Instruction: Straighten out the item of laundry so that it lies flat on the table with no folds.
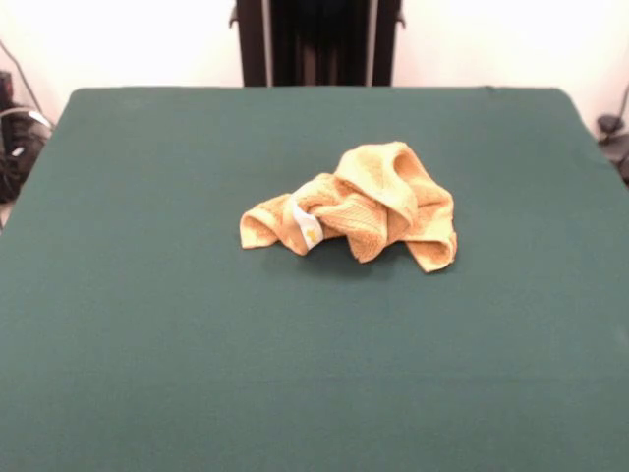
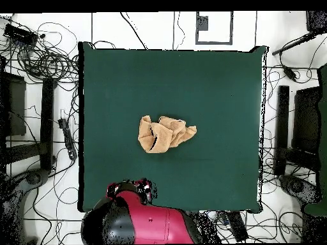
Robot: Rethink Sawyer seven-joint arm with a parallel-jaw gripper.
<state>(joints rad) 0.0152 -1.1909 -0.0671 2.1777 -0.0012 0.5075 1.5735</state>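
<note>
The orange-yellow towel point(image 1: 362, 205) lies crumpled in a heap near the middle of the dark green table point(image 1: 147, 324), with several folds and humps. Its small white tag point(image 1: 304, 222) shows on the left side of the heap in the front view. In the overhead view the towel point(image 2: 165, 133) is a bunched lump at the centre of the table point(image 2: 217, 83). The red and black arm point(image 2: 137, 220) is drawn back at the table's edge by the robot's base. Its gripper point(image 2: 145, 189) sits over that edge, well apart from the towel and touching nothing.
The black pedestal point(image 1: 316, 41) stands behind the table's far side in the front view. Cables and black stands point(image 2: 45, 121) surround the table on the floor. A white sheet with a dark square point(image 2: 213, 27) lies beyond the edge opposite the robot.
</note>
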